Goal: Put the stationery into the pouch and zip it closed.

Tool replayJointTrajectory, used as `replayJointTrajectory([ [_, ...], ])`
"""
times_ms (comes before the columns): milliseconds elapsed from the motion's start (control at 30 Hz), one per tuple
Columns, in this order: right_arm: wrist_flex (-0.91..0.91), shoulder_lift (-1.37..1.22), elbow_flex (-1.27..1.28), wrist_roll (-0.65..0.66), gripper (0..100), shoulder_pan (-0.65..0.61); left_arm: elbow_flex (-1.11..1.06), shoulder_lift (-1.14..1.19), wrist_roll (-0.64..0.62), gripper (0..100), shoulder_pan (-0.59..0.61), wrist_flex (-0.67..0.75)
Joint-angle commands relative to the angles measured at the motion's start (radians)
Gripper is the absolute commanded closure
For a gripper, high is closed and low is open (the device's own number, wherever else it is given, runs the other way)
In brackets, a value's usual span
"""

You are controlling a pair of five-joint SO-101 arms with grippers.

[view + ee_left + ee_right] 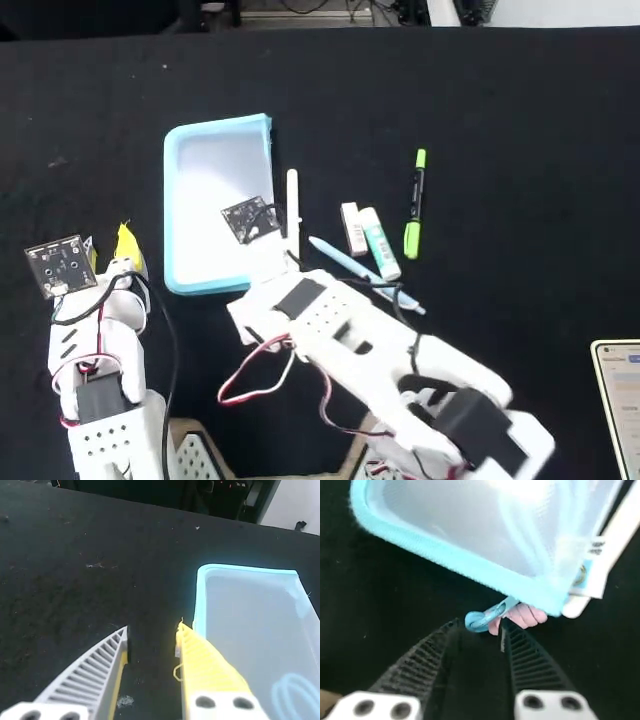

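Observation:
The light blue pouch (215, 195) lies flat on the black table with its zip side toward the stationery. To its right lie a white pen (292, 200), an eraser (353, 228), a glue stick (380, 243), a green highlighter (414, 205) and a blue pen (360, 268). My right gripper (480, 627) is open at the pouch's near right corner. The blue zipper pull (481, 619) with its pink tag (522, 616) sits just off the fingertips. My left gripper (152, 630) stands open above the table beside the pouch's (250, 615) left edge, holding nothing.
The white pen (600, 555) lies right against the pouch's (470, 525) zip side. A device with a lit screen (620, 400) lies at the table's right edge. The right arm's body (380, 350) covers the near middle of the table.

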State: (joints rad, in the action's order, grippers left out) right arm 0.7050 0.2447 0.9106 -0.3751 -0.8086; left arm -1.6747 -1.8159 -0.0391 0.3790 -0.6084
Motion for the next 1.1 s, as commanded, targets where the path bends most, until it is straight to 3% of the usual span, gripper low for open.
replayJointTrajectory([
  [0, -0.055, -0.111, -0.074, -0.009, 86.4, 0.026, -0.024, -0.008, -0.009, 84, -0.005, 0.015],
  [267, 0.184, -0.156, -0.234, 0.002, 87.5, 0.026, -0.024, -0.008, -0.009, 84, -0.002, 0.015],
  [400, 0.209, -0.156, -0.259, 0.115, 99.2, 0.026, -0.024, -0.008, -0.009, 84, -0.002, 0.015],
  [467, 0.212, -0.156, -0.259, 0.16, 97.9, 0.028, -0.024, -0.008, -0.009, 84, -0.002, 0.015],
  [700, 0.313, -0.154, -0.294, 0.209, 98.5, 0.149, -0.024, -0.008, -0.008, 84, -0.001, 0.015],
  [800, 0.321, -0.154, -0.294, 0.359, 97.3, 0.137, -0.024, -0.008, -0.008, 84, -0.004, 0.015],
  [900, 0.325, -0.154, -0.291, 0.548, 90.6, 0.101, -0.024, -0.008, -0.006, 84, -0.005, 0.015],
  [1067, 0.356, -0.154, -0.291, 0.749, 81.0, 0.038, -0.024, -0.008, -0.006, 84, -0.005, 0.015],
])
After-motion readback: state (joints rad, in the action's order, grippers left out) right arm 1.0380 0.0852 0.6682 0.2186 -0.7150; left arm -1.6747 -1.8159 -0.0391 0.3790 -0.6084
